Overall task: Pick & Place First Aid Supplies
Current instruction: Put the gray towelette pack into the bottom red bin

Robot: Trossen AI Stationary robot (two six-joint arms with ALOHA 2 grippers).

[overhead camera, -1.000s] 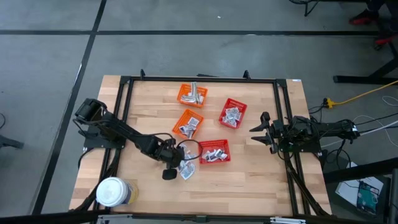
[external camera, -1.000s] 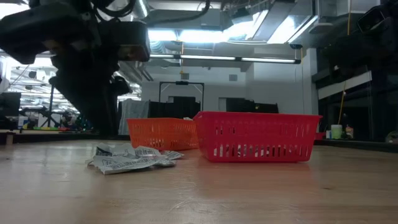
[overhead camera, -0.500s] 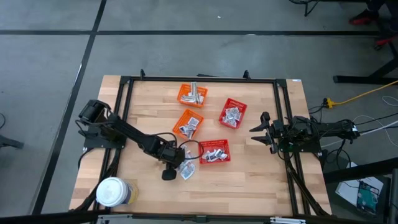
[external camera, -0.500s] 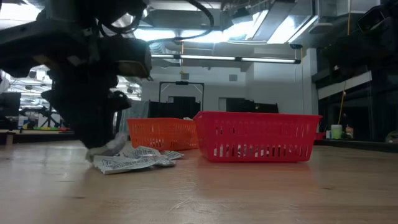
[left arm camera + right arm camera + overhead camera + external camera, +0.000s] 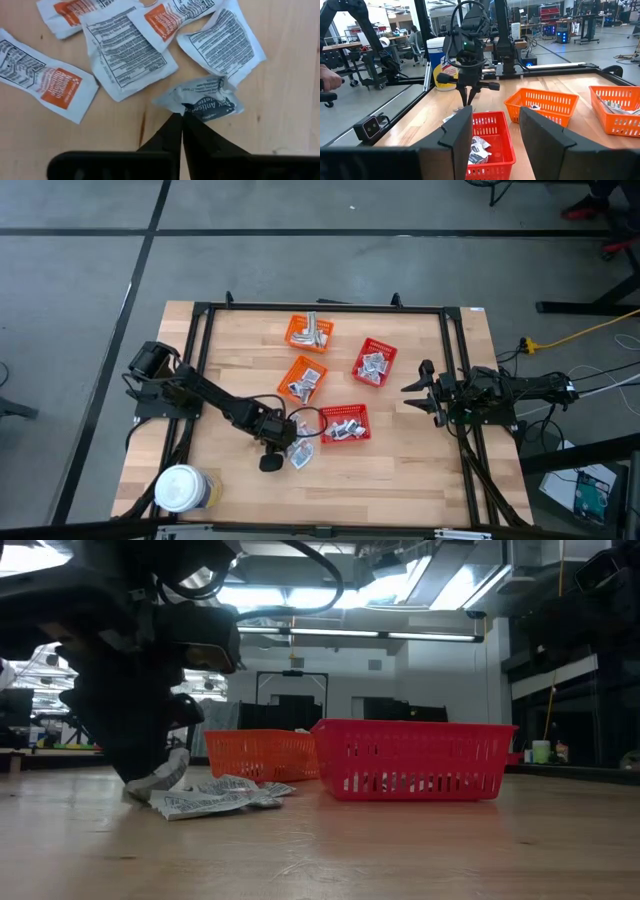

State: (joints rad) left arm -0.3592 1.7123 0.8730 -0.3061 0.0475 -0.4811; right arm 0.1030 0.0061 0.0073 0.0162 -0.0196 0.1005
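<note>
High view: left hand (image 5: pixel 283 442) down on loose packets (image 5: pixel 300 453) on desk (image 5: pixel 400 470), beside near red basket (image 5: pixel 345 423); right hand (image 5: pixel 412 390) idle at desk's right edge, fingers apart. Left wrist view: fingers pinched together on crumpled packet (image 5: pixel 205 99). Grasp step; next, lift, carry to basket.

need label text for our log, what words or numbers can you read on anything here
"Antiseptic": partly legible on the crumpled packet pinched by the left gripper.
Other packets: fine black print and orange panels, too small to read.
Jar label: blurred.
Baskets: no text.
</note>
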